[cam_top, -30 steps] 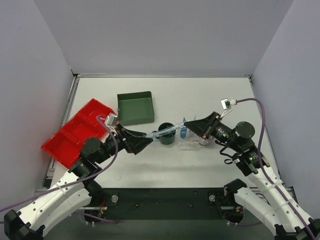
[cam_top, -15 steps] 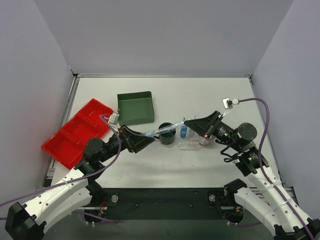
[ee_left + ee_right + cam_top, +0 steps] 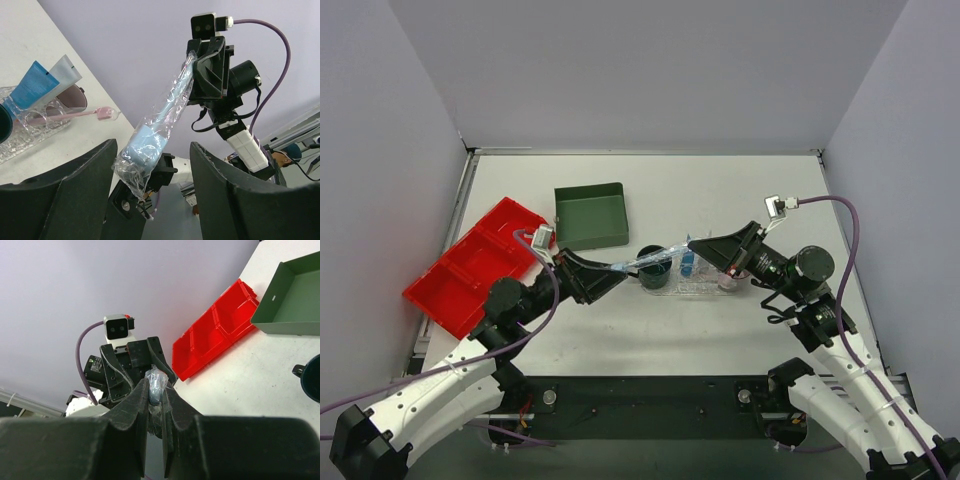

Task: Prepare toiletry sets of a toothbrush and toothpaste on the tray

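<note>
At the far left of the table point(image 3: 740, 190) stands a red bin point(image 3: 470, 272) with several compartments, and just beside it, farther back, a dark green box point(image 3: 590, 215). The left fingers point(image 3: 75, 200) are wide apart; the near end of the toothbrush point(image 3: 645, 259), wrapped in clear plastic film, lies in the gap between them, and I cannot tell if it touches one of them. The toothbrush is in the air, not on the table. Its long axis goes from low on the left to higher on the right in the top view, with the wider light-blue part toward the left fingers. Under its middle stands a dark mug point(image 3: 654, 268), directly below its line. Just right of the mug is the clear tray point(image 3: 708, 291), and in it the toothpaste point(image 3: 688, 264) stands leaning, beside a grey tube and a pink brush. The right fingers point(image 3: 125, 410) are pressed together on the far end of the toothbrush, above the tray
</note>
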Controlling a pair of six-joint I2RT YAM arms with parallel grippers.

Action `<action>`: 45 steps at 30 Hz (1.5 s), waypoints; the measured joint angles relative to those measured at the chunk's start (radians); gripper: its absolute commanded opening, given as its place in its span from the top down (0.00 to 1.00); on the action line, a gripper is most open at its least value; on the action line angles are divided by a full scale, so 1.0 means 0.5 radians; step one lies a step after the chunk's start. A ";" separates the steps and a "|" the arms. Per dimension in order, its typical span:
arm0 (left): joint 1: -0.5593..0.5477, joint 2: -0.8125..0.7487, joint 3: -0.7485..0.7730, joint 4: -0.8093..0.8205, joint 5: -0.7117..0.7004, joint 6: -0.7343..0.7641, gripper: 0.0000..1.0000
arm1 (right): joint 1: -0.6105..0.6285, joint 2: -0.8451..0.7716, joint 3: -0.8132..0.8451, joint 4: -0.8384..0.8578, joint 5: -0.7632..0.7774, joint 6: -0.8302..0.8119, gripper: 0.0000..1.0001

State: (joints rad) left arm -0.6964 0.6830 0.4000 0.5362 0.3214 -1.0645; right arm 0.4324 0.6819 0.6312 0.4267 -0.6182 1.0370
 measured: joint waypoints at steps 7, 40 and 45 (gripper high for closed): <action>0.000 0.027 0.000 0.002 -0.008 0.009 0.40 | -0.004 0.017 -0.002 0.009 -0.002 0.028 1.00; 0.000 0.029 0.095 -0.352 -0.007 0.356 1.00 | -0.178 0.063 -0.007 -0.181 -0.072 -0.024 0.37; -0.001 -0.011 0.208 -0.684 -0.008 0.539 1.00 | -0.293 -0.087 0.009 -0.415 -0.051 -0.170 0.32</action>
State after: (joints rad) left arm -0.6968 0.6777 0.5037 0.1944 0.3176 -0.7948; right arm 0.2859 0.6384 0.6357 0.2192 -0.6437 0.9520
